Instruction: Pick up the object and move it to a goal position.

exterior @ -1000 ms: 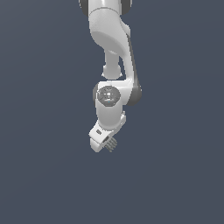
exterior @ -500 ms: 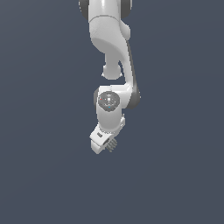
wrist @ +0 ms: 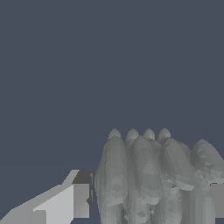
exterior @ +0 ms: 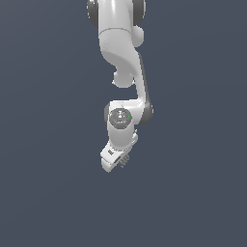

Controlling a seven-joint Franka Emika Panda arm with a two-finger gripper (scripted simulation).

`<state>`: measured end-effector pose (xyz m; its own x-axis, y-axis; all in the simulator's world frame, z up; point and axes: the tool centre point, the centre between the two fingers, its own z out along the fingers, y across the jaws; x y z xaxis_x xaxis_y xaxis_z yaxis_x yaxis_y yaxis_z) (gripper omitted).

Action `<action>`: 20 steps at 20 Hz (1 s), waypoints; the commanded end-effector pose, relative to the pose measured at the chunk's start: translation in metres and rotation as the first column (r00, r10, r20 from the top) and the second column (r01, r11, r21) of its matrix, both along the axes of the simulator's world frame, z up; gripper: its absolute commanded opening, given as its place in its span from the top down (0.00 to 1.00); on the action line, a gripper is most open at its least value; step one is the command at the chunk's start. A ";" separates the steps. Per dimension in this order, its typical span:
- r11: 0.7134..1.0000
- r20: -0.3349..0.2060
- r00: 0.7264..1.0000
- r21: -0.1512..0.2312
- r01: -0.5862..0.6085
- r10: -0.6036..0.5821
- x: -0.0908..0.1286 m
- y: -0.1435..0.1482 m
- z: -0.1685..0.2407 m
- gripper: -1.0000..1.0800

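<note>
In the exterior view the white arm hangs down the middle of the picture, and my gripper [exterior: 120, 162] is at its lower end. The object [exterior: 124, 160], a small dark grey ribbed lump, shows between the fingers. In the wrist view the object [wrist: 144, 175] is large, grey and ribbed. It sits between one white finger [wrist: 65, 202] and the other finger [wrist: 217, 199]. My gripper [wrist: 146, 199] is open around it. No goal marker shows in either view.
Plain dark grey-blue ground fills both views around the arm [exterior: 123, 58]. No other objects, containers or edges show.
The wrist and gripper have moved a little lower in the exterior view, with the object not yet held between the fingers.
</note>
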<state>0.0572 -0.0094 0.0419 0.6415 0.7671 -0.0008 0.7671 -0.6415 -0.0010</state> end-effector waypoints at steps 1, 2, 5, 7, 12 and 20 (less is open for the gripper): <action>1.000 0.001 1.000 0.000 0.000 0.000 0.001 0.000 0.000 1.00; 1.000 0.001 1.000 0.000 0.000 0.000 0.001 0.000 0.000 1.00; 1.000 0.001 1.000 0.000 0.000 0.000 0.001 0.000 0.000 1.00; 1.000 0.001 1.000 0.000 0.000 0.000 0.001 0.000 0.000 1.00; 1.000 0.001 1.000 0.000 0.000 0.000 0.000 0.000 0.001 1.00; 1.000 0.001 1.000 0.000 0.000 0.000 -0.009 -0.001 0.020 1.00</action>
